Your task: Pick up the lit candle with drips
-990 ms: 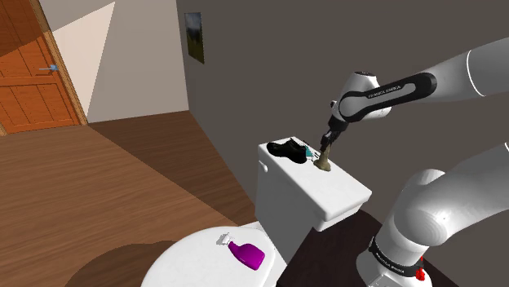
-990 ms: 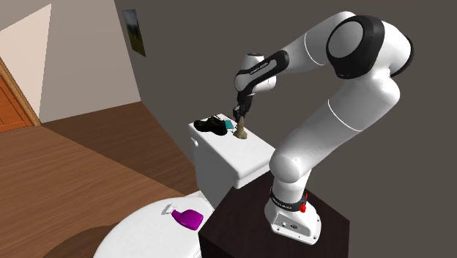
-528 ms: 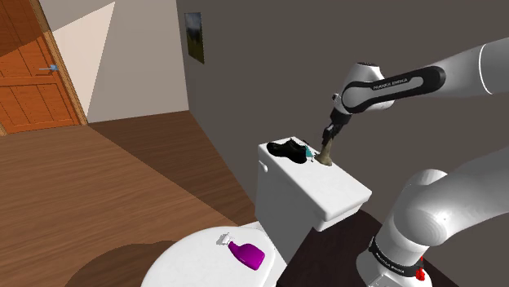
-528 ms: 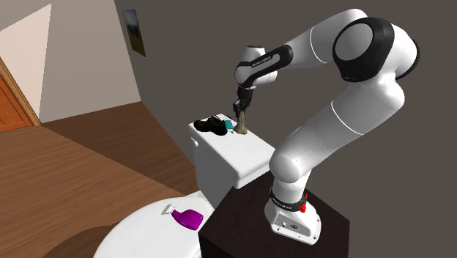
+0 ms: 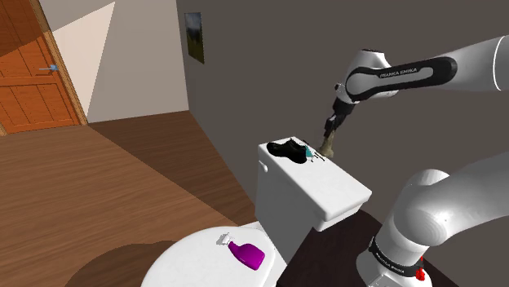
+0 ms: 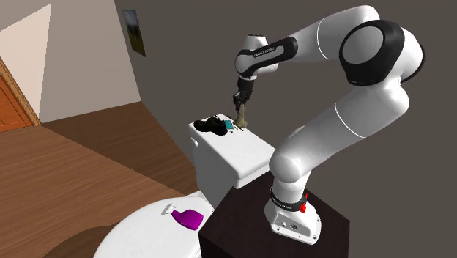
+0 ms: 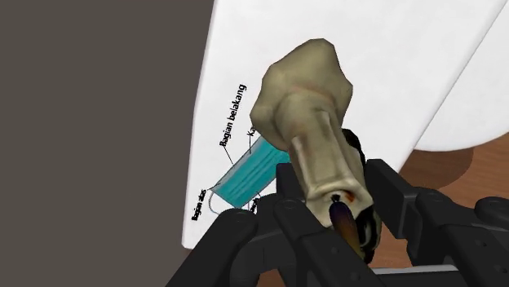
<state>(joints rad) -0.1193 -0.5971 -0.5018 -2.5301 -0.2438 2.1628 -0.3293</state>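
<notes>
Dark grey wall backs a white toilet, and the action sits over its tank lid (image 5: 330, 194), which carries a black shoe (image 5: 285, 150) and, just beside it, a teal face mask (image 7: 245, 175). Lower down, a purple spray bottle (image 5: 249, 253) lies on the closed seat, well apart from all this.

Above the far end of the lid, the gripper (image 5: 331, 129) points almost straight down, and its two black fingers are clamped on the upper part of the candle (image 5: 328, 147), a dull tan, lumpy one. The wrist view shows the fingers pressed against either side of the stem.

The candle's long axis runs in line with the gripper, close to upright. The dark wick end sits up between the fingers, and the broad, dripped base points down at the lid. The base hangs directly below the hand, over the white lid and near the mask. It appears to be just clear of the surface, though the exterior views do not settle whether a gap is there.

With the grip along the candle's axis, the remaining move looks like a straight vertical lift. Any sideways drift toward the shoe and mask would be the thing to avoid.
</notes>
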